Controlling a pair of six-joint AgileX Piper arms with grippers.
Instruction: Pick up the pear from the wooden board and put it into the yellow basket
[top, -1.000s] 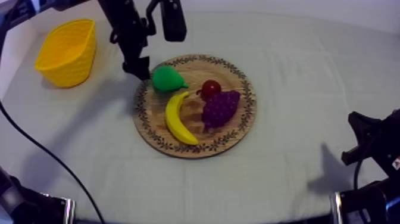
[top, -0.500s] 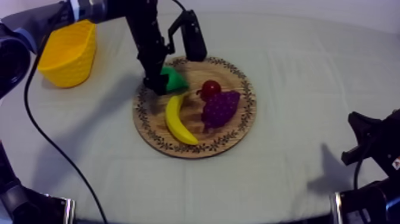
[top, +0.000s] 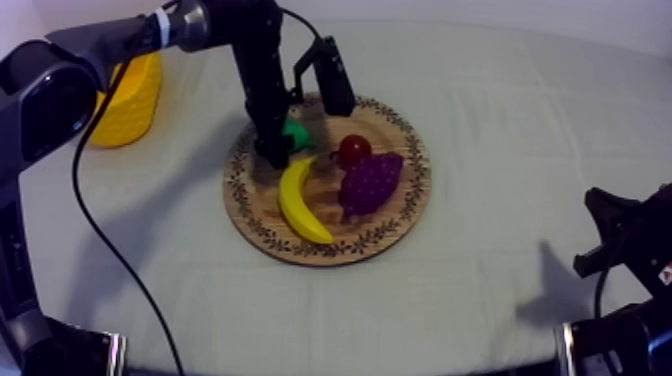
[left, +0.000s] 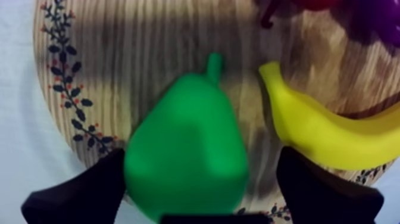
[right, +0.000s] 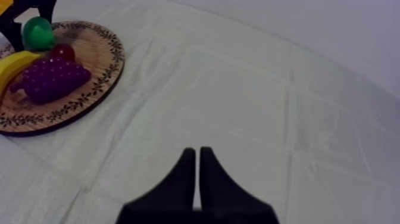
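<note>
The green pear (left: 187, 155) lies on the round wooden board (left: 119, 65) between my left gripper's (left: 199, 193) open fingers. One finger (left: 77, 193) is at the pear's side, while the other (left: 324, 190) stands a little off it, beside the banana (left: 333, 134). From above, the left gripper (top: 275, 150) points down onto the pear (top: 298, 133) at the board's (top: 400, 215) upper left part and hides most of it. The yellow basket (top: 125, 105) stands at the far left, partly behind the arm. My right gripper (right: 196, 158) is shut on nothing, low over bare cloth.
A banana (top: 298, 198), a bunch of purple grapes (top: 370, 182) and a small red fruit (top: 352, 150) share the board close to the pear. The right arm (top: 615, 240) rests at the table's right edge. Bare cloth lies between board and basket.
My left gripper has moved right and down from beside the board's rim onto the pear, and its fingers now straddle it. The right arm has stayed still.
</note>
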